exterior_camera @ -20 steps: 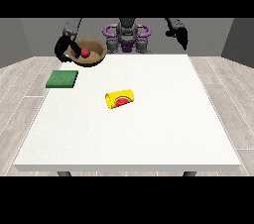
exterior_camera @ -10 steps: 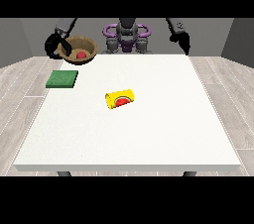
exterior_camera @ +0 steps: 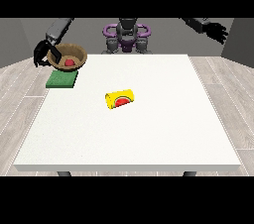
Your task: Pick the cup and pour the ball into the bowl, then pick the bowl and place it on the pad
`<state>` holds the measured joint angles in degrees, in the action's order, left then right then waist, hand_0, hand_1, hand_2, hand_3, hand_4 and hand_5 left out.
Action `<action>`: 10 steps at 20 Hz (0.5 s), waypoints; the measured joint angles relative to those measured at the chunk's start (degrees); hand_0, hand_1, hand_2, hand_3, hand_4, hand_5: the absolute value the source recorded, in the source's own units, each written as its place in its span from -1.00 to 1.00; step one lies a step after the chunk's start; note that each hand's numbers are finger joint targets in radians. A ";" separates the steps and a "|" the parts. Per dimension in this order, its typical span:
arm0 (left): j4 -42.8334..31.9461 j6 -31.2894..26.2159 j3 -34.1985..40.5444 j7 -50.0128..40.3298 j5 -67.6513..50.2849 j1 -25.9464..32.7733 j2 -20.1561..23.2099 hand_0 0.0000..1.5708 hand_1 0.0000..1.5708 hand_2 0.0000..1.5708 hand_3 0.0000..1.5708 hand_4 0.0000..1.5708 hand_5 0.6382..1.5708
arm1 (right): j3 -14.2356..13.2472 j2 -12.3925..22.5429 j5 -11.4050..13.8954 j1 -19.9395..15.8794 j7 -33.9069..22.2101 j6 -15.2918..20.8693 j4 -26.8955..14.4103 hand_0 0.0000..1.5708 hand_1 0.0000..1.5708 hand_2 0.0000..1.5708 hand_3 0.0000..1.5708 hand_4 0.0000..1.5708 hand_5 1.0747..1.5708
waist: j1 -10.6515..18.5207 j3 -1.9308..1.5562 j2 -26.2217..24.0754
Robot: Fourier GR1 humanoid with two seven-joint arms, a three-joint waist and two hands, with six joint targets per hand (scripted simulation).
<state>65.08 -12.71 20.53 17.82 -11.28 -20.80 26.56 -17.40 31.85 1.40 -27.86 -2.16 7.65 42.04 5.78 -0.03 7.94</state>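
Starting from the near edge of the tabletop (exterior_camera: 129, 143), that whole stretch was plain white. A bit past the middle, slightly toward the view's left, the yellow cup (exterior_camera: 120, 99) was lying on its side, with its red-and-green picture facing the near edge. It wasn't touching anything else.

Further back, the green pad (exterior_camera: 62, 79) sat flat at the far corner on the view's left, right along that edge. Directly above it was the brown bowl (exterior_camera: 68, 55), held up in the air with the red ball (exterior_camera: 69, 62) sitting inside. The hand at the view's left (exterior_camera: 41, 53) had its black fingers curled round the bowl's outer rim, so it was pinching the bowl.

Way at the back, the hand at the view's right (exterior_camera: 218, 31) was raised off beyond the far right corner, fingers spread and relaxed, touching nothing.
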 measured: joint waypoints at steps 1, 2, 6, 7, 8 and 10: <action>-1.47 -1.44 1.73 0.96 -1.04 -0.17 1.91 -1.00 -1.00 -1.00 -1.00 0.61 1.00 | -0.33 0.27 -0.19 -0.15 0.62 0.04 0.31 1.00 1.00 1.00 -1.00 0.01 0.98 | -0.20 0.02 0.94; -2.64 -3.22 3.18 1.50 -2.19 -0.34 3.79 -1.00 -1.00 -1.00 -1.00 0.59 1.00 | -0.67 0.14 -0.37 -0.11 1.39 0.34 0.32 1.00 1.00 1.00 -1.00 0.01 0.98 | -0.03 0.04 1.71; -7.67 -7.89 7.75 5.11 -4.99 -0.85 9.04 -1.00 -1.00 -1.00 -1.00 0.52 0.97 | -2.26 0.50 -1.44 -0.82 4.04 0.60 -0.10 1.00 1.00 1.00 -1.00 -0.05 0.98 | -0.34 0.04 4.98; -8.28 -8.29 8.17 5.15 -5.30 -0.98 9.68 -1.00 -1.00 -1.00 -1.00 0.51 0.97 | -2.61 0.94 -1.60 -1.30 4.23 0.44 -0.66 1.00 1.00 1.00 -1.00 -0.13 0.98 | -0.35 0.03 5.17; -9.13 -8.61 8.49 5.25 -5.53 -1.36 10.24 -1.00 -1.00 -1.00 -1.00 0.51 0.97 | -2.71 0.97 -1.62 -1.81 4.08 0.63 -0.99 1.00 1.00 1.00 -0.68 -0.31 0.96 | -0.61 0.03 5.38; -8.46 -8.99 8.54 4.19 -6.09 -1.32 10.63 -1.00 -1.00 -1.00 -1.00 0.51 0.97 | -4.22 1.77 -2.18 -2.21 4.26 1.65 -3.07 0.97 0.97 1.00 0.32 -1.00 0.95 | -0.08 0.01 5.45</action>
<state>56.62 -21.70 29.07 22.00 -17.37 -22.11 37.19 -21.62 33.62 -0.79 -30.07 2.11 9.30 38.97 5.70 -0.02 13.39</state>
